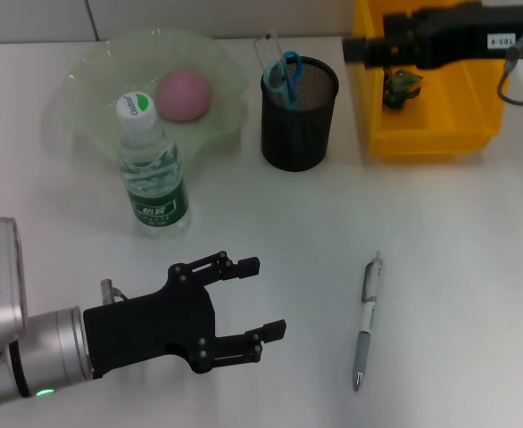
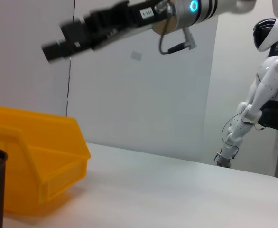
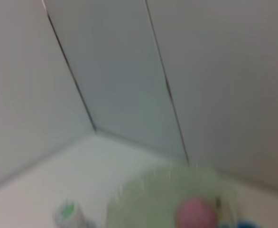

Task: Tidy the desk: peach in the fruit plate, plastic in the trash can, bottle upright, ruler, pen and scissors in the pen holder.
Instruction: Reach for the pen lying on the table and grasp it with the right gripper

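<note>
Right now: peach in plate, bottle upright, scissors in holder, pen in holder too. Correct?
Not quite. The pen is not in the holder; the head view shows it lying flat on the desk, nearer the robot than the holder. The rest holds: peach in the plate, bottle upright, scissors in the holder.

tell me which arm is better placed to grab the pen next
Left. The left pincer hovers open over the desk, close to the pen lying flat. The right pincer is far off, above the yellow bin.
</note>
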Robot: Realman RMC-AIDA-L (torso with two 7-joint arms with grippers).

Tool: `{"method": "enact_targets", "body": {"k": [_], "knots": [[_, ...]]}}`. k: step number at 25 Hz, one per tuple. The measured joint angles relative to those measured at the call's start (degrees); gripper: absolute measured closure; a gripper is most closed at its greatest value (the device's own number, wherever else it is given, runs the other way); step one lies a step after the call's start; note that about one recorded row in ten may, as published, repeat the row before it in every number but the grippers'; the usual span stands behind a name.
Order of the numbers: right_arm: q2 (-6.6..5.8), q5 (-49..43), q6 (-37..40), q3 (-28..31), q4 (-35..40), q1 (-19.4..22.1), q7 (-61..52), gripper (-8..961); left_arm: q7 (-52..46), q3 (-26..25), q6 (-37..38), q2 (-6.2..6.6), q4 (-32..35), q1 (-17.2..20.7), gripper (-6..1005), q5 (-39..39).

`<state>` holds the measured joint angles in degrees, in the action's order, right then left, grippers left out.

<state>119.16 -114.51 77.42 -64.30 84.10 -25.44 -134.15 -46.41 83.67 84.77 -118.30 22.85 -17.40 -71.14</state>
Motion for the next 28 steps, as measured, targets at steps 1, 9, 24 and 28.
{"method": "enact_targets", "body": {"k": [1,9,24,28], "knots": [[-0.02,-2.87,2.79,0.58,1.35,-0.87,-2.96,130,0.02,0.00,0.04,0.00,0.00,0.00,192,0.08],[-1.19,-22.98,22.87,2.36,5.51,-9.94,-20.05,132,-0.11,-0.08,0.06,0.19,0.21,0.00,192,0.27],[0.23,-35.77,22.18,-15.83,-7.20,-14.48,-28.29,134,-0.82,-0.26,0.03,0.38,0.79,0.08,192,0.31],[0.37,-35.42,19.38,-18.11,-8.43,-14.55,-30.98,135,-0.87,-0.35,0.05,0.44,0.79,0.09,192,0.25]]}}
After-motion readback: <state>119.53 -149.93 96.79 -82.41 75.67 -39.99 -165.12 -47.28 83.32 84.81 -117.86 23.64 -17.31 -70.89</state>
